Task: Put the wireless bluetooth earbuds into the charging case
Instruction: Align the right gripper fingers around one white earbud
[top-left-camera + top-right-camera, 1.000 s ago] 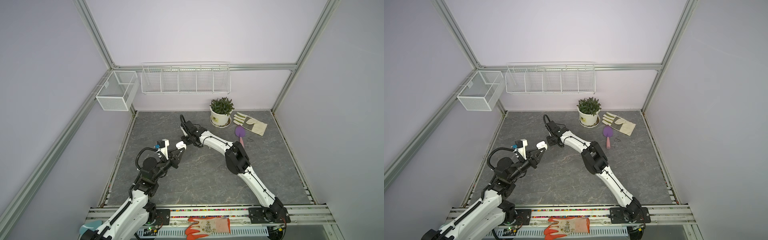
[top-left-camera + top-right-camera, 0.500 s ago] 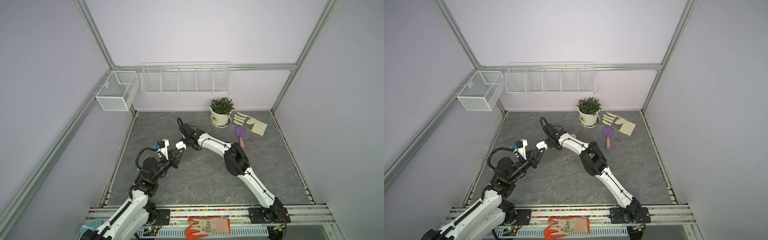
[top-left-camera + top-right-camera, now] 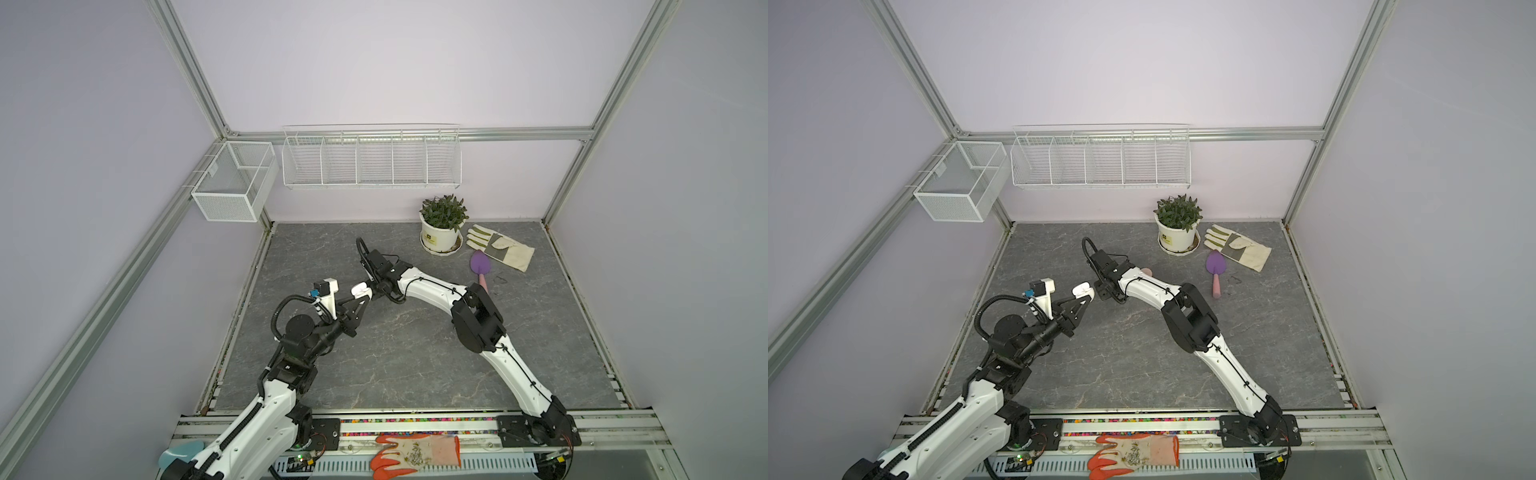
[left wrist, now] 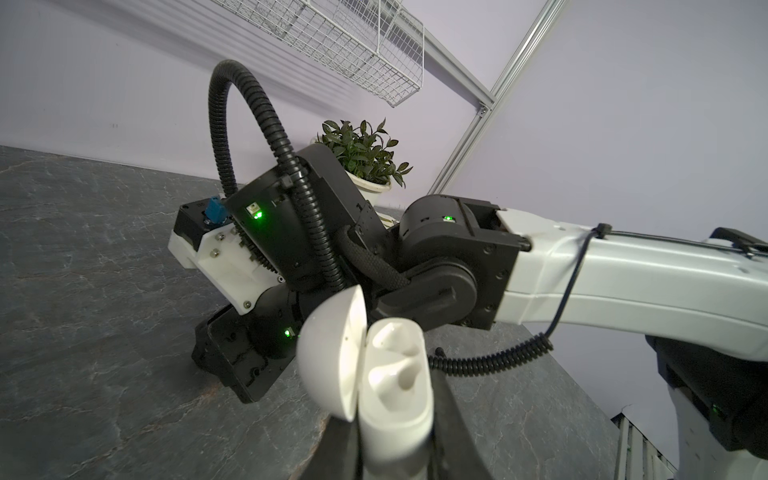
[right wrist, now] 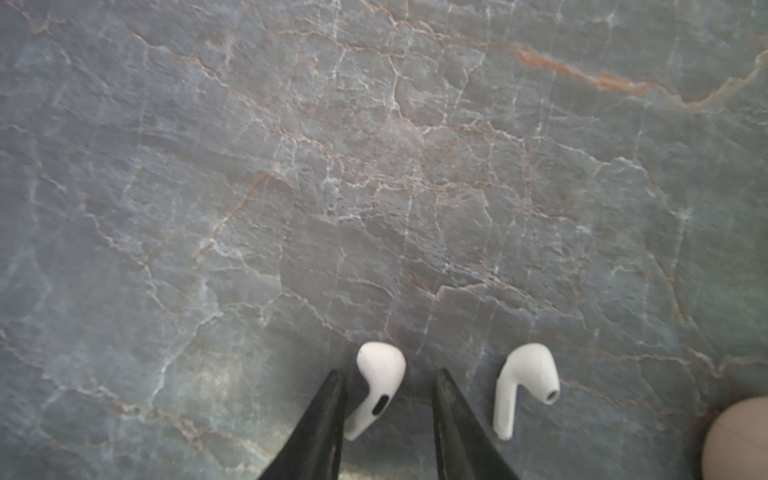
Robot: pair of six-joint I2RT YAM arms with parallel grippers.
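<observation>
My left gripper (image 3: 361,296) (image 3: 1084,296) (image 4: 395,415) is shut on a white charging case (image 3: 360,288) (image 3: 1081,289) (image 4: 395,374), held above the table with its lid hinged open and both sockets empty. Two white earbuds lie on the grey stone table. My right gripper (image 5: 388,371) points down over them, open. One earbud (image 5: 376,386) lies between its black fingers (image 5: 320,428), close to one finger and apart from the other. A second earbud (image 5: 523,384) lies just outside the jaws. In both top views the right wrist (image 3: 380,268) hides the earbuds.
A pinkish round object (image 5: 737,436) (image 3: 1146,271) sits near the earbuds. A potted plant (image 3: 442,226), a pale garden glove (image 3: 500,252) and a purple trowel (image 3: 481,266) lie at the back right. An orange glove (image 3: 415,455) rests on the front rail. Wire baskets (image 3: 372,160) hang on the walls.
The right wrist has shifted slightly left and lower, and its jaws have narrowed. The left arm and the case have stayed still.
</observation>
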